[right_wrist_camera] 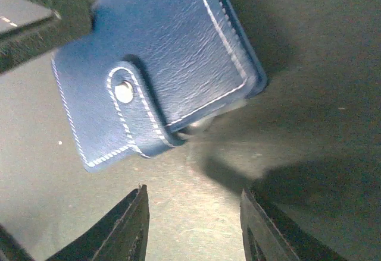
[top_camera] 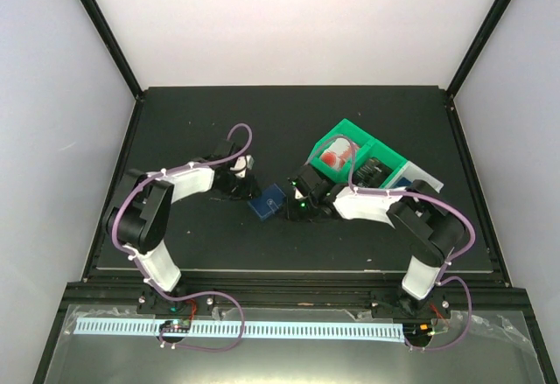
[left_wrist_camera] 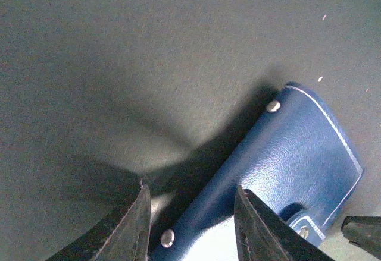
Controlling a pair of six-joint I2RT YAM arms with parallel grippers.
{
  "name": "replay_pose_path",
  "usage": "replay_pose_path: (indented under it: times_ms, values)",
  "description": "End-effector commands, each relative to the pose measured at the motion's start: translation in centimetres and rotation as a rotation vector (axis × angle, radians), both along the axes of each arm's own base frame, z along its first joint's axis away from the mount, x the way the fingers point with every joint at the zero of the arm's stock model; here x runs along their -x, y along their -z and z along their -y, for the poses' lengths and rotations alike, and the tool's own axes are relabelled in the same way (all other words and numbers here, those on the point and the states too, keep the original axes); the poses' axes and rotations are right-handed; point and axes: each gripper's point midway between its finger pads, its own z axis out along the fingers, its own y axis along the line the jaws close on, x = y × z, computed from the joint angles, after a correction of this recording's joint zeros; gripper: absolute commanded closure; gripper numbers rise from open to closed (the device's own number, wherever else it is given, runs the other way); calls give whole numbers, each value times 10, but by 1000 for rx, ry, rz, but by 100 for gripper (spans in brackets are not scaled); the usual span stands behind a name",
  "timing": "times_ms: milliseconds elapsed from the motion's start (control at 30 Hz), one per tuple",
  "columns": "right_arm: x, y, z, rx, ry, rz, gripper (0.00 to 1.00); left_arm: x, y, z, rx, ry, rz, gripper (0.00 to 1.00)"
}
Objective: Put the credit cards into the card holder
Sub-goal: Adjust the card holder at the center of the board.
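The card holder [top_camera: 267,202] is a navy-blue case, folded shut, lying on the dark table between my two grippers. In the right wrist view the holder [right_wrist_camera: 161,65] shows its snap tab [right_wrist_camera: 124,91] fastened, and a thin pale edge [right_wrist_camera: 202,122] peeks out under its lower side. My left gripper [left_wrist_camera: 190,216] is open, its jaws straddling the holder's [left_wrist_camera: 297,154] near corner. My right gripper [right_wrist_camera: 193,219] is open and empty over bare table, just short of the holder. No credit cards show clearly.
Green-and-white compartment bins [top_camera: 359,158] stand behind the right gripper [top_camera: 302,198], one holding something red [top_camera: 333,157]. The left gripper [top_camera: 242,178] sits left of the holder. Black frame rails [top_camera: 468,187] edge the table.
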Motion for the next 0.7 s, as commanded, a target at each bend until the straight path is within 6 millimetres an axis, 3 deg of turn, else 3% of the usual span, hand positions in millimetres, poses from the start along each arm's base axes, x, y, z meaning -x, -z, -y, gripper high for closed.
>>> replay_pose_path:
  times_ms: [0,167,367,533,667]
  values:
    - [2,-9,-17,-76,-2,-14,56,18,1,-10,-35,8,-2,62]
    - [-10,-4,-17,-39,28,6,62,37,0,-3,36,25,-29,69]
    - [-23,0,-10,32,57,50,63,64,-8,2,127,24,-39,71]
    - [-28,-2,-5,99,30,88,63,76,-11,5,181,2,-44,70]
    - [-24,-10,-7,171,-19,137,58,78,-14,8,215,-42,-54,63]
